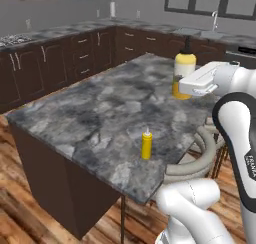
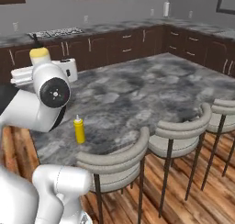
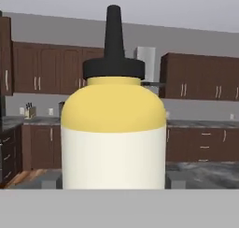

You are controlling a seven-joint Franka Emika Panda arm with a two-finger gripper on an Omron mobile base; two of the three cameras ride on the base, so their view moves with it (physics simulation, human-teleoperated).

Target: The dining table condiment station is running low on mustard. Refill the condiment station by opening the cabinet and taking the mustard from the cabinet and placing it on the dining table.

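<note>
A: Eyes on the mustard [image 3: 113, 133]; squat yellow body, dark pointed cap, standing upright dead ahead of the hand and very close in the hand view.

B: And the gripper [image 1: 178, 87]? From the left base view the white hand sits level with the bottle's lower half, right against it; the bottle [image 1: 184, 68] rises above the hand, cap up.

A: Clamped or let go, I cannot tell; the finger tips [image 3: 174, 179] show as small dark blocks either side of the bottle's middle, hard beside it, but contact is not clear.

B: Where does it stand, though?

A: Its base looks down on the dining table [image 1: 100, 113], the grey marbled top, close to the robot; the hand hides the very bottom, so touching or just above I can't say.

B: From the right base view the yellow shoulder [image 2: 40, 56] pokes up just behind the arm's wrist.

A: Farther from the robot than the hand, well apart from it, a slim yellow bottle [image 1: 146, 144] with a white tip stands upright on the same top; padded stools [image 2: 176, 136] line the table's near side.
</note>
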